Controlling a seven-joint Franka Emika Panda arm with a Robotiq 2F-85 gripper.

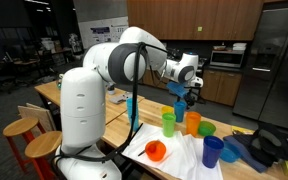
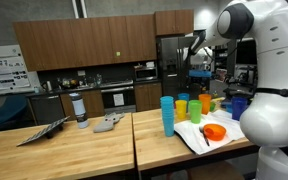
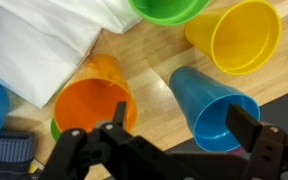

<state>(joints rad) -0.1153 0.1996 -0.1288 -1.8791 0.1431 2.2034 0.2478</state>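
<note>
Figure: The two-finger gripper (image 3: 179, 122) is hovering with its jaws wide apart, gripping nothing. A blue tapered plastic cup (image 3: 212, 112) is standing mouth-up just below, between the fingers, with its long axis vertical. An orange plastic cup (image 3: 92, 100) is standing just beside it, by one finger. Beyond these, a yellow plastic cup (image 3: 234, 35) and a white cloth (image 3: 44, 45) are resting on the wooden table (image 3: 154, 62). No writing is showing legibly.

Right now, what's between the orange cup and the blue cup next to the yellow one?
Nothing: in the wrist view only bare tabletop shows between the orange cup and that blue cup.
</note>
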